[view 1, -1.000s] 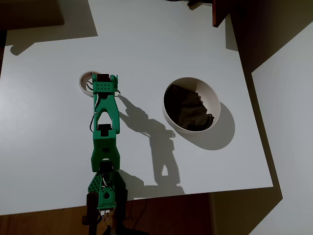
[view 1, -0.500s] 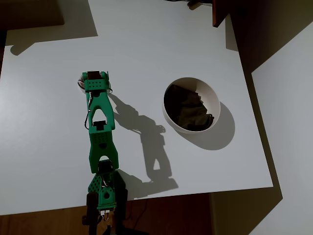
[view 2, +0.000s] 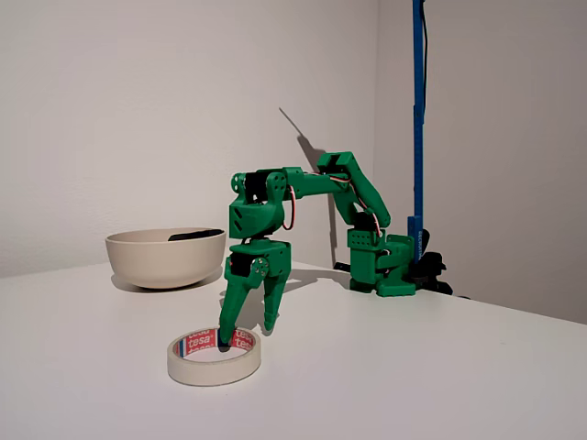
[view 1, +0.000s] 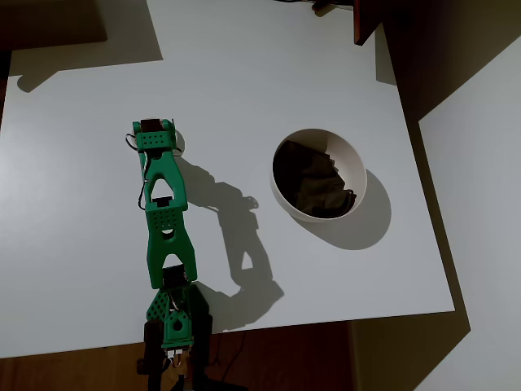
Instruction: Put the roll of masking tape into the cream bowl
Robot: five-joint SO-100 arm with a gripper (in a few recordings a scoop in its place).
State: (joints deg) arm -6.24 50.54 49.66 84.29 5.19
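Our gripper (view 2: 246, 330), fingers apart, straddles the tape roll's (view 2: 214, 357) wall near the table's (view 1: 269, 73) left edge in the overhead view; a shallow pinch could drop it short of the bowl (view 1: 319, 173).

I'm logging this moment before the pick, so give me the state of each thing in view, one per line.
roll of masking tape: flat on the table, not lifted, outside the bowl.
cream bowl: upright, dark cloth inside, no tape in it.
gripper: jaws open, pointing down, one tip inside the roll's hole, the other outside its ring.
table: white, carrying roll, bowl and arm.
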